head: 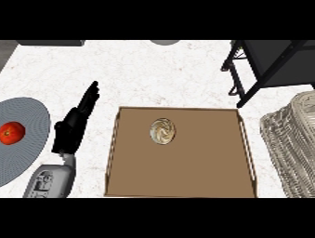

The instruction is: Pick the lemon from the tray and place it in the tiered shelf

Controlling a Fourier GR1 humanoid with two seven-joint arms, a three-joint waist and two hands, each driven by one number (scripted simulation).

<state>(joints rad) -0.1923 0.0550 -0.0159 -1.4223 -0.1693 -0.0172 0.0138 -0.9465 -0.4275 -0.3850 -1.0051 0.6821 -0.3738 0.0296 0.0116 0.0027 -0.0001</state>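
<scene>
A pale yellowish oval lemon (163, 130) with a swirled pattern lies on the brown tray (187, 176), in the tray's far half, left of its middle. The dark tiered shelf (276, 65) stands at the counter's far right, beyond the tray's right corner. My left hand (74, 125) is at the tray's left side, outside its rim, fingers straight and pointing away from me; it holds nothing. My right hand does not show.
A grey ribbed plate (9, 162) with a red tomato (11, 133) on it sits at the left edge. A pale wire basket (304, 139) fills the right edge beside the tray. White marble counter (160, 74) lies beyond the tray.
</scene>
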